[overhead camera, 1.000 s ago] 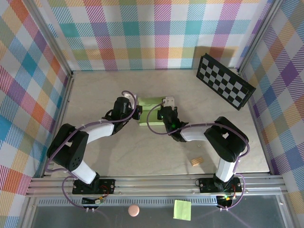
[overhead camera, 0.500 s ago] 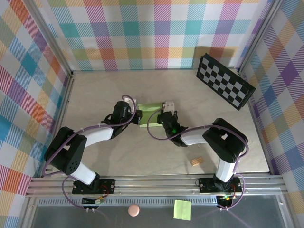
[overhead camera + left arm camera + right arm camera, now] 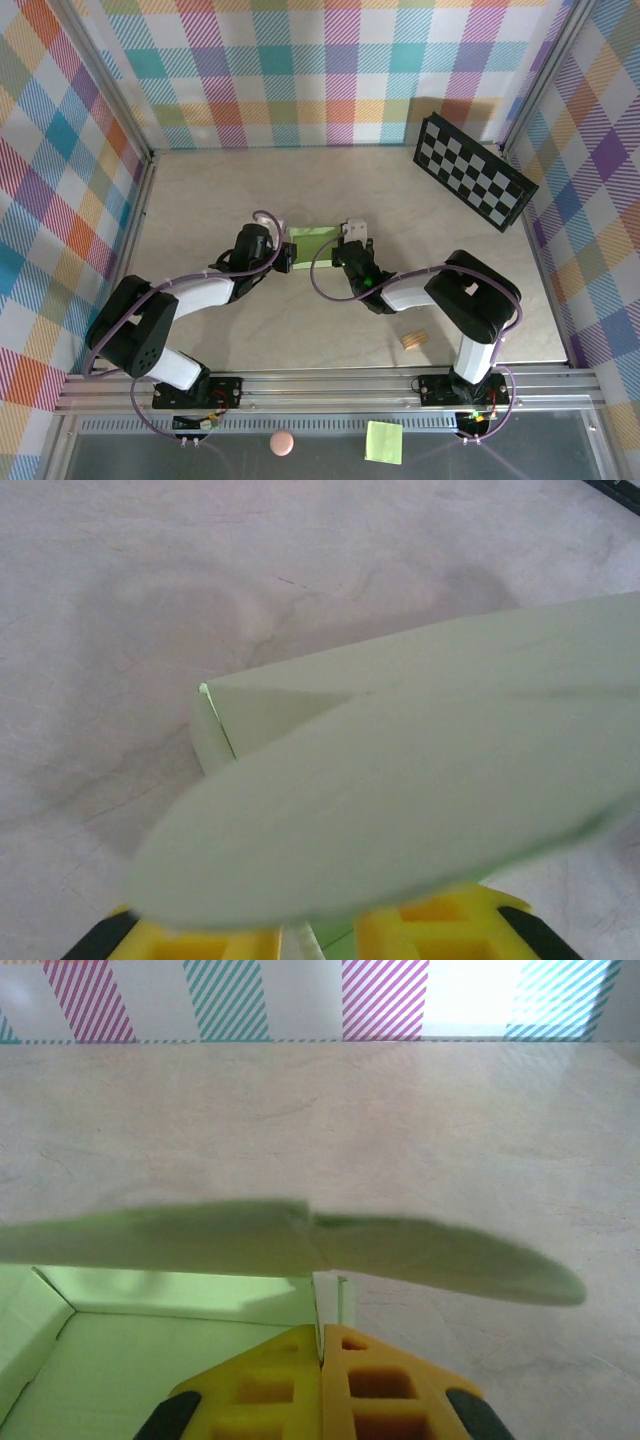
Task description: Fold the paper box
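Pale lime-green card, the paper box, is seen lying near the middle of the table, between the two arms. From above it is shown as a small rectangle, met by the left hand at its left edge and by the right hand at its right edge.

In the left wrist view, a blurred flap of the box is spread across the frame. A sliver of card is seen in the gap between the yellow fingers; whether it is clamped cannot be told.

In the right wrist view, the fingers are pressed together on a thin upright wall of the box, whose open inside is seen at lower left.

A checkerboard is propped at the far right, and a small wooden piece is lying well apart at the near right.
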You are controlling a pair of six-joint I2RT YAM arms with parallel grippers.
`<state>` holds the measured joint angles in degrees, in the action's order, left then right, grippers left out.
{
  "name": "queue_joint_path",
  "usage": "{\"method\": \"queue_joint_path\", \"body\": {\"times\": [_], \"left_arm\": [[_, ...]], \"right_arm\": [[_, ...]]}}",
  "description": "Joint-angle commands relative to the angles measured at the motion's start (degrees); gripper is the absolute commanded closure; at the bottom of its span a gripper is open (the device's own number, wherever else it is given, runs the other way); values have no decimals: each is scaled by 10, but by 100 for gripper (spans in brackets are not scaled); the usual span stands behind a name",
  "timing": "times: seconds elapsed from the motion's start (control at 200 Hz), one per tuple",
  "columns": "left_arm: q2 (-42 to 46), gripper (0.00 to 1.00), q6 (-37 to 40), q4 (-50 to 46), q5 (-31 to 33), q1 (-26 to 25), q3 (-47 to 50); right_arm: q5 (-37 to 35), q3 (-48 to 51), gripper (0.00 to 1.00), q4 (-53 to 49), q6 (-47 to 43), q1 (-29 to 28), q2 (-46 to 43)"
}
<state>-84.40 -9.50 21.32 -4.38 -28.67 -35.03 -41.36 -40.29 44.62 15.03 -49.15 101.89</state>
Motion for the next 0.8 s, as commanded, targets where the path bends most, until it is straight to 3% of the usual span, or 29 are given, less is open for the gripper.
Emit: {"method": "queue_joint_path", "body": {"times": [0.0, 0.16, 0.3, 0.54, 0.795], "left_arm": [[21, 74, -3, 17, -1, -6, 14], [38, 72, -10, 8, -14, -5, 26], [112, 67, -44, -5, -13, -3, 55], [225, 57, -106, -145, 18, 10, 23], [168, 52, -129, -229, -48, 20, -100]], "right_arm": [[11, 14, 100, 4, -7, -4, 11], [11, 18, 100, 5, -11, -6, 14], [11, 19, 100, 11, -18, -5, 21], [12, 19, 100, 6, -20, -6, 29], [14, 19, 100, -6, -19, -6, 31]]}}
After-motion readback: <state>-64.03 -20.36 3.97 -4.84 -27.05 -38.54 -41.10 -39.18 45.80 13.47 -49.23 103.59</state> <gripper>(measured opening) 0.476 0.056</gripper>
